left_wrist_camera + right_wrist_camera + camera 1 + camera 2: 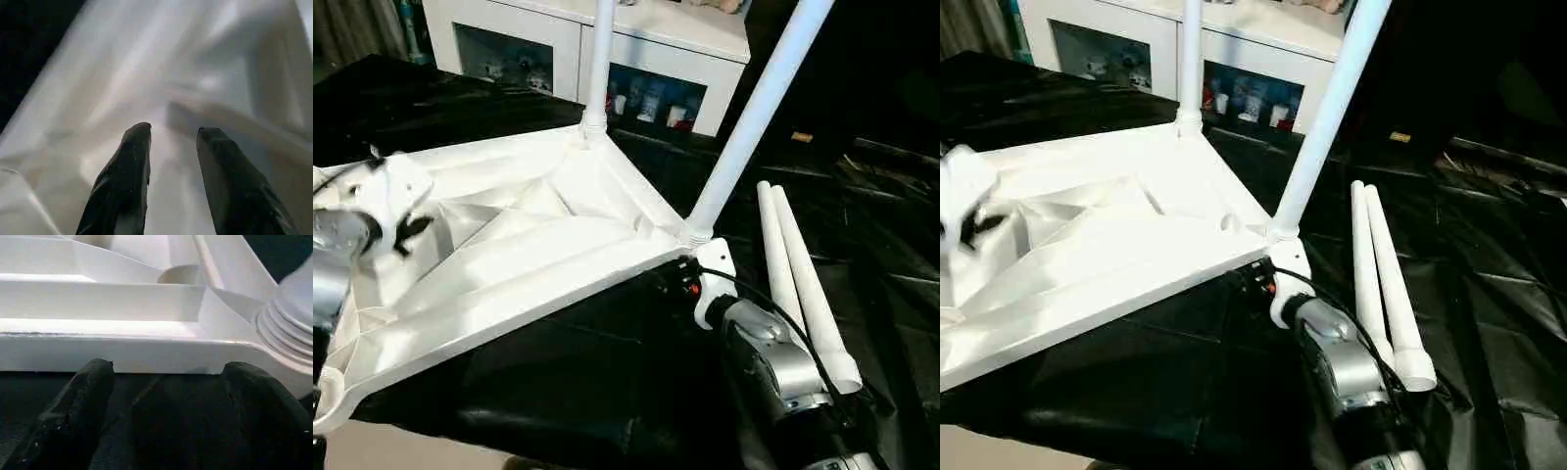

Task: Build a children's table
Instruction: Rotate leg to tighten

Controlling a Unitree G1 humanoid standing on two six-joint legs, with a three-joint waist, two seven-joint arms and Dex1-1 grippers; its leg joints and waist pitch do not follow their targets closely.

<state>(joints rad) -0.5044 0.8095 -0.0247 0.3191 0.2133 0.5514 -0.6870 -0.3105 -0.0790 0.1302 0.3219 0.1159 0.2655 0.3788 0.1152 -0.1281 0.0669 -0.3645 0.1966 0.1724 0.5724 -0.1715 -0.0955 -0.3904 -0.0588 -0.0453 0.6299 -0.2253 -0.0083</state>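
The children's table (538, 245) lies upside down on the black worktop (607, 392), two legs (759, 108) standing in its far sockets and two spare legs (803, 284) lying beside it. The right pincer (161, 382) gapes at the rim, gripping nothing; the left pincer (171, 142) hangs parted over the ribs, empty. The next step is probably fetching a spare leg; lifting near its middle should keep it level.

Bright glare washes out the white tabletop (538, 245), the black cloth (607, 392) stays dim, left wrist view blurred
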